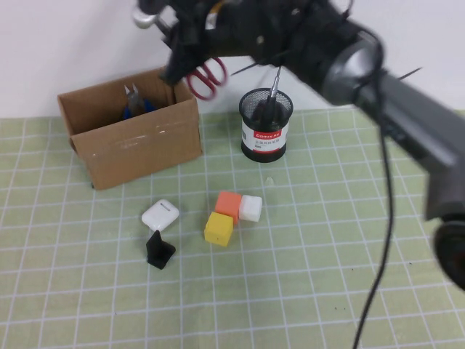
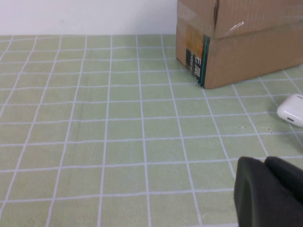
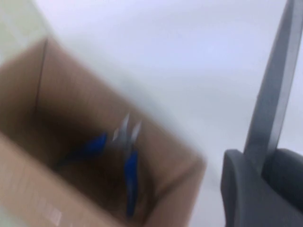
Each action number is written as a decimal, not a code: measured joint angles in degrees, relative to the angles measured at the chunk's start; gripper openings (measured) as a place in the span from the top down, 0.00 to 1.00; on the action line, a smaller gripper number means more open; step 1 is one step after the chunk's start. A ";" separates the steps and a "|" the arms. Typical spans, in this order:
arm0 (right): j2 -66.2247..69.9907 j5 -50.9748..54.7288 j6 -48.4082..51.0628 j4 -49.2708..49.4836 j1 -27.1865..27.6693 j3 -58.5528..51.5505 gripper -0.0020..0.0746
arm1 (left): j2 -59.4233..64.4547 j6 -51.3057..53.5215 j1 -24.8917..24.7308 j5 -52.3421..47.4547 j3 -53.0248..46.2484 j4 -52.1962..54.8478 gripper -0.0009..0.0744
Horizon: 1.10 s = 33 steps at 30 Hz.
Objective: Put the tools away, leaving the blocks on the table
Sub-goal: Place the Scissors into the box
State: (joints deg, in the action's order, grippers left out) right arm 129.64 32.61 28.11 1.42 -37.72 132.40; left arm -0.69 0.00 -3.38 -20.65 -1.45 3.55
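Red-handled scissors (image 1: 208, 78) hang handles-down above the right rear corner of the cardboard box (image 1: 138, 145). My right gripper (image 1: 185, 45) is shut on their steel blade (image 3: 275, 90), as the right wrist view (image 3: 265, 165) shows. Blue-handled pliers (image 1: 134, 102) lie inside the box (image 3: 28, 184), and they (image 3: 129, 176) appear below that gripper. The black-handled screwdriver (image 1: 272, 94) stands in a black mesh cup (image 1: 266, 125). Orange (image 1: 228, 203), white (image 1: 251, 208) and yellow (image 1: 219, 228) blocks sit together on the table (image 1: 327, 254). My left gripper (image 2: 267, 189) is shut, empty, low over the mat left of the box (image 2: 246, 52).
A white earbud case (image 1: 160, 214) lies in front of the box, and it (image 2: 292, 109) is a little beyond my left gripper. A small black angled piece (image 1: 158, 249) stands just in front of it. The right arm spans the back of the table.
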 joint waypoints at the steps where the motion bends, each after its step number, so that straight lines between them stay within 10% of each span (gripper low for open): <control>1: 1.49 -1.88 0.76 0.28 -0.12 1.73 0.90 | 0.00 0.00 0.00 0.00 0.00 0.00 0.99; 33: 9.83 -17.56 11.26 2.77 -3.94 10.81 0.90 | 0.00 0.00 0.00 0.00 0.00 0.00 0.99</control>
State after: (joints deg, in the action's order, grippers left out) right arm 139.47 15.05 39.37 4.19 -41.66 143.21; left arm -0.69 0.00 -3.38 -20.65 -1.45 3.55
